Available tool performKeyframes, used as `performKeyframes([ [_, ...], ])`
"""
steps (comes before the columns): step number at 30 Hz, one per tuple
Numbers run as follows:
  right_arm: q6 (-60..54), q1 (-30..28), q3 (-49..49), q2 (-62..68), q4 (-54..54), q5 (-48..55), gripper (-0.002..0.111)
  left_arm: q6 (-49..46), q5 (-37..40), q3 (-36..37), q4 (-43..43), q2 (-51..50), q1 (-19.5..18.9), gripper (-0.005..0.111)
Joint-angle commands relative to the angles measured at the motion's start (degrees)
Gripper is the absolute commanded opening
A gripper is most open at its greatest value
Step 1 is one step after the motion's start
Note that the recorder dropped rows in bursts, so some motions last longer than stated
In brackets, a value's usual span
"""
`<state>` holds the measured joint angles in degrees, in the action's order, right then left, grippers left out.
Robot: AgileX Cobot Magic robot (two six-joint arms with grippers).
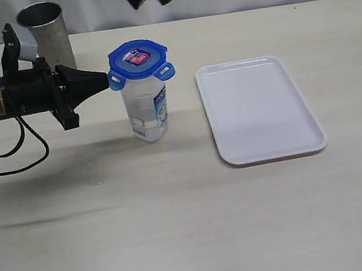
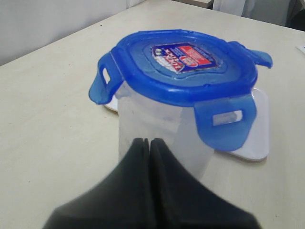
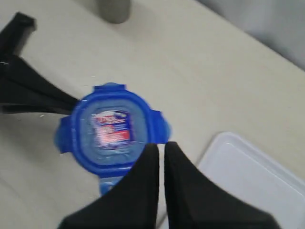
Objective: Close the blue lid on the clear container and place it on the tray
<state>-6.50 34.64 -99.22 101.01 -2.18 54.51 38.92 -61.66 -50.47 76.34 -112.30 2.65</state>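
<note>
The container (image 1: 148, 113) stands centre-frame, left of the tray (image 1: 260, 109), lid (image 1: 137, 58) on top with flaps sticking out; the left gripper (image 1: 103, 81), fingers pinched together, points at a flap, the right gripper (image 3: 159, 148) hangs above, equally narrow: a sideways shove may topple it.

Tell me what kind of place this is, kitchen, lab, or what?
Probably a robotics lab bench, not a kitchen: a pale tabletop, a cabled black robot arm, and staged props like the tray and metal cup.
</note>
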Motion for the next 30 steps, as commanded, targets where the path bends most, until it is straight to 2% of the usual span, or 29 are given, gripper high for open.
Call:
performKeyframes([
  [1,-7.56,0.15,-3.42,5.18,9.34,2.19,0.005,0.50,0.08,0.01,-0.91,0.20,-0.01,0.000],
  [11,-12.81,0.15,-3.42,10.08,13.02,0.54,0.005,0.50,0.08,0.01,-1.61,0.20,-0.01,0.000],
  [16,-13.85,0.15,-3.42,11.76,13.44,-3.84,0.005,0.50,0.08,0.01,-1.61,0.20,-0.01,0.000],
  [30,-15.33,0.15,-3.29,15.07,12.80,-2.82,0.005,0.50,0.08,0.01,-1.61,0.20,-0.01,0.000],
])
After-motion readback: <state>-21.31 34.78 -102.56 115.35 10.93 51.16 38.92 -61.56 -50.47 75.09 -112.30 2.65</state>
